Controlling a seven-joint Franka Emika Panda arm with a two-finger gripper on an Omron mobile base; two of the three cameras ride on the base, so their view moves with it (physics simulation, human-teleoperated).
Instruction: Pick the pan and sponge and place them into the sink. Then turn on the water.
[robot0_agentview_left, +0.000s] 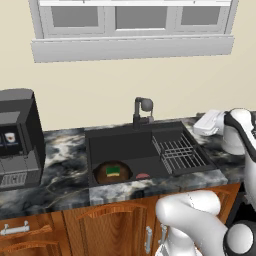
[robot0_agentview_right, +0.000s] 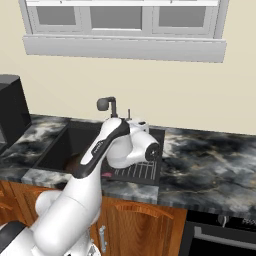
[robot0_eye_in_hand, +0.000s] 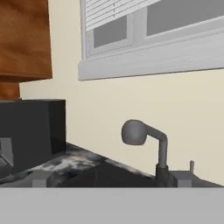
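The black sink (robot0_agentview_left: 120, 142) holds the dark-brown pan (robot0_agentview_left: 102, 176) at its front left, with the green-and-yellow sponge (robot0_agentview_left: 113, 171) lying in the pan. A red drain (robot0_agentview_left: 142, 176) shows beside the pan. The dark grey faucet (robot0_agentview_left: 142, 112) stands behind the basin, and no water is in view at its spout. My gripper (robot0_agentview_left: 200, 125) hovers over the sink's right edge above the wire rack (robot0_agentview_left: 180, 152), pointing left at the faucet (robot0_eye_in_hand: 146, 140). In the hand view the gripper (robot0_eye_in_hand: 111, 178) is open with nothing between its fingertips (robot0_eye_in_hand: 40, 178). The arm leaves most of the basin (robot0_agentview_right: 60, 145) in view.
A black coffee machine (robot0_agentview_left: 17, 140) stands on the marble counter (robot0_agentview_left: 65, 155) left of the sink. A window sill (robot0_agentview_left: 130, 47) runs along the wall above. Wooden cabinet doors (robot0_agentview_left: 115, 225) lie below the counter, which continues right of the sink (robot0_agentview_right: 210, 160).
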